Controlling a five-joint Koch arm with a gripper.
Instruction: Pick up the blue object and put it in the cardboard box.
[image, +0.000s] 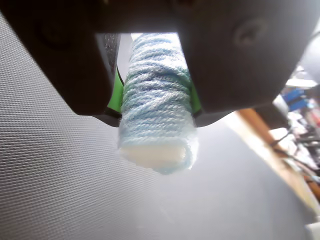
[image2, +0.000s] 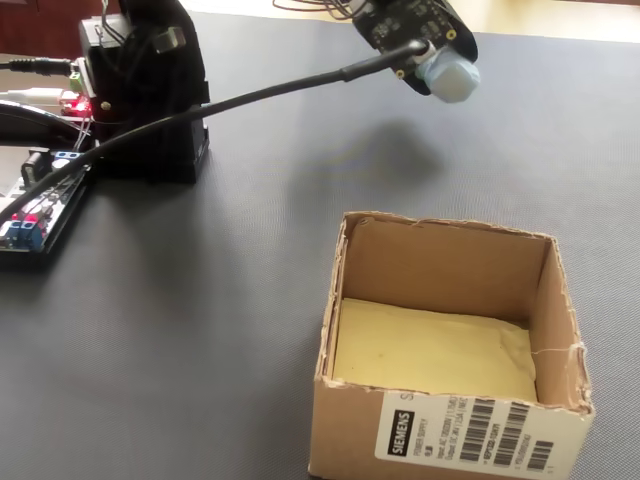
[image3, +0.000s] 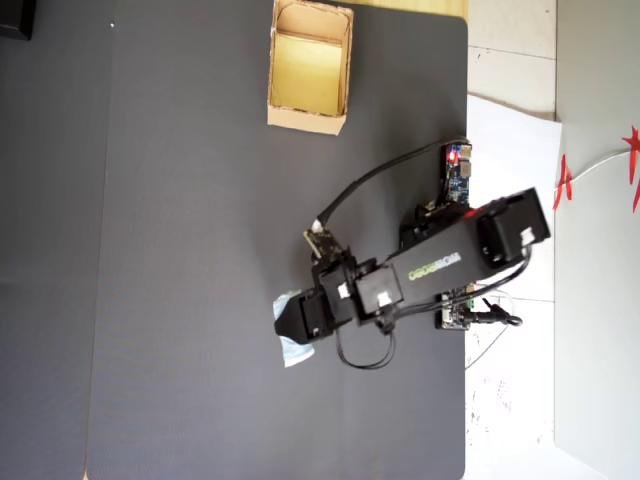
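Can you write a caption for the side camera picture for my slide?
Black gripper holding small pale-blue yarn roll above dark mat, tan cardboard box waiting empty.

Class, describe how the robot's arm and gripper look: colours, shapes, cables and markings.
The arm is black and boxy, with pale lettering on its top. Black cables loop along it. The gripper has broad dark jaws with bright green inner pads.
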